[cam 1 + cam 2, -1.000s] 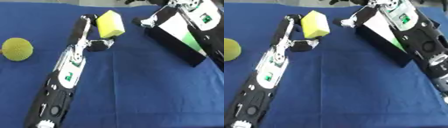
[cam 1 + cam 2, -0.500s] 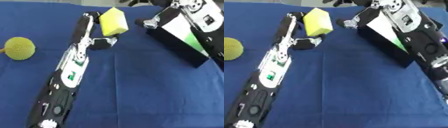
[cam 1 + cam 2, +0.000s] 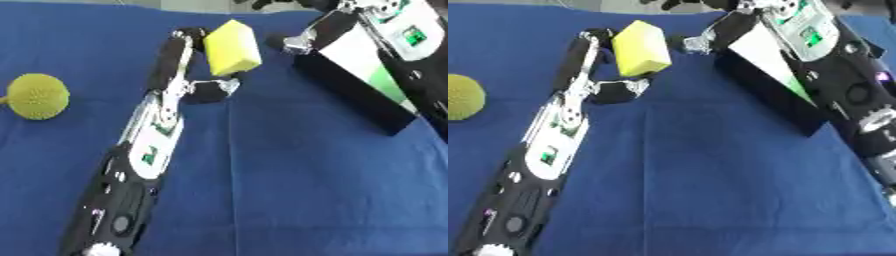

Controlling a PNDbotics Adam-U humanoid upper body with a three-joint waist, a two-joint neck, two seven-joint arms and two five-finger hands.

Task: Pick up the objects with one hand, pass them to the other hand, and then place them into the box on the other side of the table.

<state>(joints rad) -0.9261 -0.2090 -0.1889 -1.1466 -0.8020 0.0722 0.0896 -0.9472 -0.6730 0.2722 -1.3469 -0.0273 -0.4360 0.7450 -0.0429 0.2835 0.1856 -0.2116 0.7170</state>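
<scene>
At upper centre of the left eye view, the left hand (image 3: 197, 65) pinches the yellow block (image 3: 232, 47), likely offering it for the pass. In the right eye view, the right hand (image 3: 710, 35) sits just beside it, over the box (image 3: 776, 95); whether its fingers are spread or closed isn't clear. A toy durian waits at left.

Bright yellow sponge block (image 3: 232, 47) pinched by the black-and-silver left hand (image 3: 199, 75), green-and-white label along its forearm. Left of that block, a dull yellow-green toy durian, bumpy dotted surface. Deep blue cloth (image 3: 289, 175) all around. Right of the block, a black box (image 3: 359, 90) with white and green panel; black-and-silver right hand (image 3: 710, 37), green-marked white plate
</scene>
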